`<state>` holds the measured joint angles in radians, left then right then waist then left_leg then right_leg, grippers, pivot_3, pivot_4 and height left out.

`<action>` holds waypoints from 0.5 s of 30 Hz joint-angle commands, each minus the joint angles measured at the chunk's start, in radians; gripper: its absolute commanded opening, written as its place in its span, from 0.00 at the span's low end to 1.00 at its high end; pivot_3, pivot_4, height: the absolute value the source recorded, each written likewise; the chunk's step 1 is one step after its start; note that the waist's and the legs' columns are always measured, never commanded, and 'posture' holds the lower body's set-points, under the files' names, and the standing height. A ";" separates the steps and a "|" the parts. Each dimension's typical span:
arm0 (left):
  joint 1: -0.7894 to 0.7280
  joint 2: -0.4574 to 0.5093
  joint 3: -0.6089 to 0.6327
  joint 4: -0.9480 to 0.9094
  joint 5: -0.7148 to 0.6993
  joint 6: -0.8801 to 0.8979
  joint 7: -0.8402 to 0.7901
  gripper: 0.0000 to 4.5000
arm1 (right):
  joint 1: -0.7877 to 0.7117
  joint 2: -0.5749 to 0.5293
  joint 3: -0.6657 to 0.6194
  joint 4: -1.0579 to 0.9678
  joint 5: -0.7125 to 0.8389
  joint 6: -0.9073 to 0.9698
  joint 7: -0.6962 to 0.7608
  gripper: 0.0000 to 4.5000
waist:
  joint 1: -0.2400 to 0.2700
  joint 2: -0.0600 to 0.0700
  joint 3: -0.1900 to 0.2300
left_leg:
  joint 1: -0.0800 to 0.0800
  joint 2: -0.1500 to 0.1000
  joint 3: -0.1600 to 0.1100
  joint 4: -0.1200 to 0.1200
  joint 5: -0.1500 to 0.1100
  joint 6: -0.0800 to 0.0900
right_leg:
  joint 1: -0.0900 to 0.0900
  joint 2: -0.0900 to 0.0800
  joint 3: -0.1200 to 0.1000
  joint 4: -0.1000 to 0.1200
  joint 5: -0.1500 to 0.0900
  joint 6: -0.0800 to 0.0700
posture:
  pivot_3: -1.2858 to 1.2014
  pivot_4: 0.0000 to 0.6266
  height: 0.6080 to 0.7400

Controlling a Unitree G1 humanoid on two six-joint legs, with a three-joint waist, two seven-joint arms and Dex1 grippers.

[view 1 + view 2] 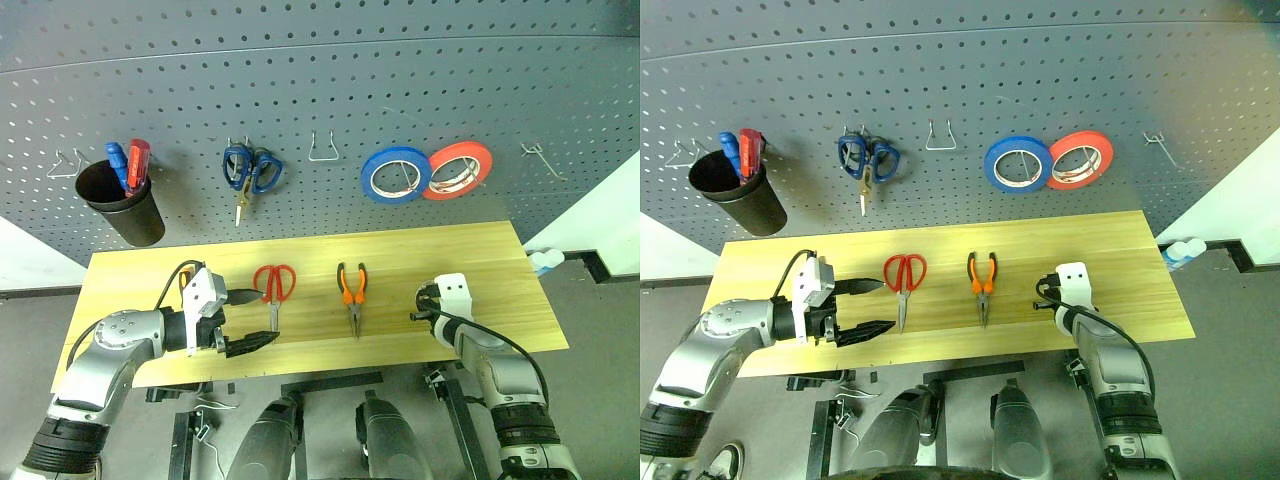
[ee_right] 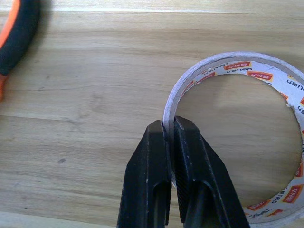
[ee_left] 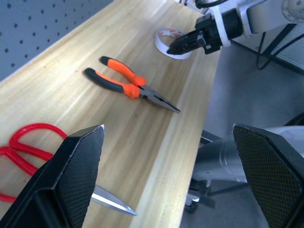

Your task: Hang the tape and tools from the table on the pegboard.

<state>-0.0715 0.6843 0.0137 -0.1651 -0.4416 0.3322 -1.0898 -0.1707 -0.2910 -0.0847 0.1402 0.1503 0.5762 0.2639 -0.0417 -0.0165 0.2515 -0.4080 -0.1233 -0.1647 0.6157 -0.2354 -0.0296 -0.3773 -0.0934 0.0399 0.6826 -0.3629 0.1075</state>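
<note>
- The right gripper (image 2: 169, 130) was closed on the wall of the tape (image 2: 223, 61), one finger outside the ring and one inside its hole, pinching the thin whitish band.
- The tape lay flat on the table (image 1: 480, 260) near the table's right end, directly under and ahead of the right gripper; reddish print showed on its inner core.
- To the left of the right gripper, well apart from it, the long-nose pliers (image 1: 351, 292) lay on the wood with their orange-and-black handles toward the pegboard (image 1: 320, 100) and their tip toward the front edge.
- The left gripper (image 1: 243, 320) stood wide open and held nothing, hovering above the front left part of the table.
- Just beside the left gripper, on its right, the red-handled scissors (image 1: 274, 288) lay with blades pointing to the front edge; in the left wrist view the blade tip showed between the two fingers (image 3: 71, 175).
- A screwdriver could not be made out near either gripper.
- On the pegboard beyond both grippers hung blue-handled scissors (image 1: 250, 172), a blue roll (image 1: 396, 174) and a red-orange roll (image 1: 459, 170) overlapping it, plus a black cup (image 1: 122, 205) holding blue and red handles.
- Bare hooks (image 1: 324, 148) stood between the hung scissors and the rolls.
</note>
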 commanded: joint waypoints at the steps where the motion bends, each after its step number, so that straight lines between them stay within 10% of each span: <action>1: -0.013 -0.005 -0.007 0.007 0.006 -0.031 -0.013 1.00 | 0.024 -0.001 -0.018 -0.060 0.006 -0.012 -0.004 0.01 | 0.000 0.000 0.000 | 0.000 0.000 0.000 0.000 0.001 -0.001 | 0.000 0.000 0.000 0.000 0.000 0.000 | 0.53 0.37 0.84; 15: -0.142 -0.046 -0.050 0.159 0.049 -0.105 -0.053 1.00 | 0.250 0.023 -0.196 -0.526 0.021 -0.006 -0.139 0.01 | -0.002 -0.001 -0.009 | -0.001 0.000 0.000 -0.001 0.004 -0.007 | -0.002 0.000 0.000 0.002 0.000 0.000 | 0.51 0.28 0.84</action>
<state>-0.2011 0.6407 -0.0294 -0.0118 -0.4007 0.2525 -1.1304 0.0637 -0.2841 -0.2621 -0.3198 0.1682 0.5842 0.1435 -0.0434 -0.0174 0.2421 -0.4092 -0.1235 -0.1642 0.6153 -0.2312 -0.0368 -0.3798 -0.0932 0.0398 0.6849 -0.3627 0.1078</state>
